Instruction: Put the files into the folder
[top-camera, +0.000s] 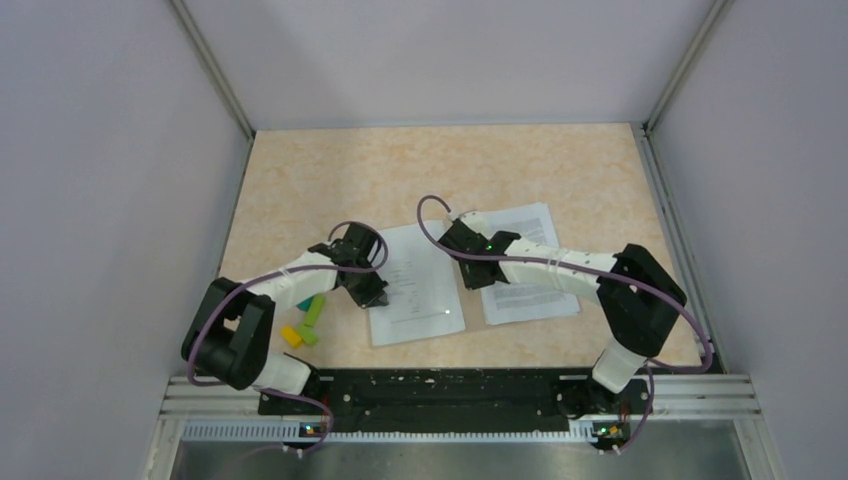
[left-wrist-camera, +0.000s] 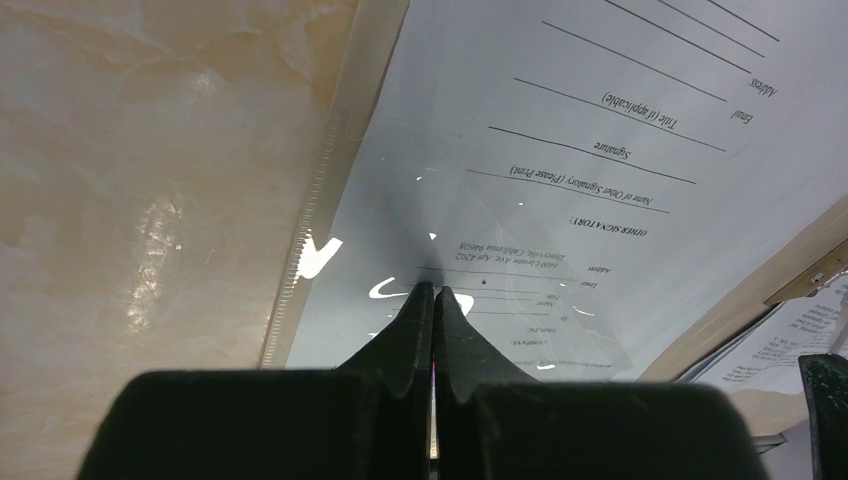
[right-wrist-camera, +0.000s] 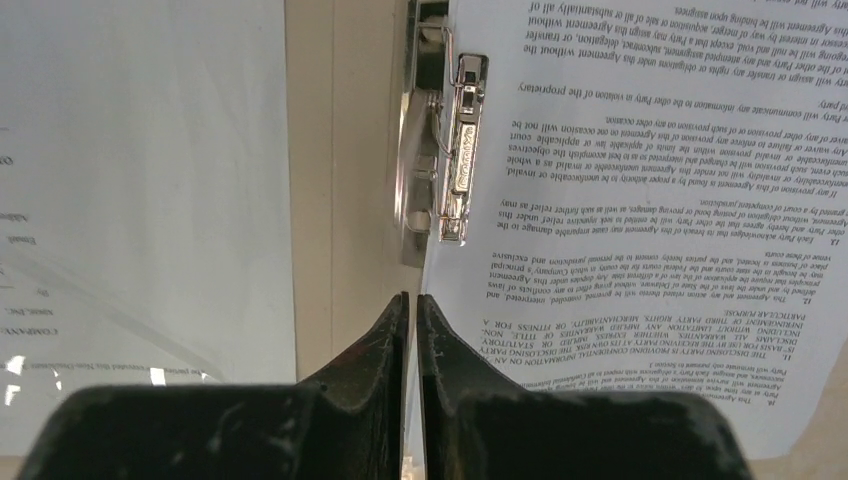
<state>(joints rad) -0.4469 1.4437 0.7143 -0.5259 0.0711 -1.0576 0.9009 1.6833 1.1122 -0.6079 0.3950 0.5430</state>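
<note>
The left gripper (left-wrist-camera: 433, 292) has its two black fingers pressed fully together. Their tips touch a glossy clear plastic film (left-wrist-camera: 335, 150) that lies over a white paper sheet printed with signature and address lines (left-wrist-camera: 600, 120). The film dimples around the tips, and I cannot tell whether any of it is pinched between them.

The right gripper (right-wrist-camera: 412, 300) is closed to a hairline slit. Its tips sit at the inner edge of a second white paper sheet filled with dense black print (right-wrist-camera: 620, 200), just short of a small silver metal clip fastener (right-wrist-camera: 462, 150). Whether the sheet's edge is caught in the slit cannot be told.

The thin clear plastic folder (right-wrist-camera: 340, 150) lies open and flat near the middle of the speckled beige tabletop (top-camera: 300, 180). The dense sheet lies on its right half under the clip, and the signature sheet lies to the left of its spine. A few small green, yellow and teal blocks (top-camera: 305, 322) lie beside the left arm, apart from the papers.
</note>
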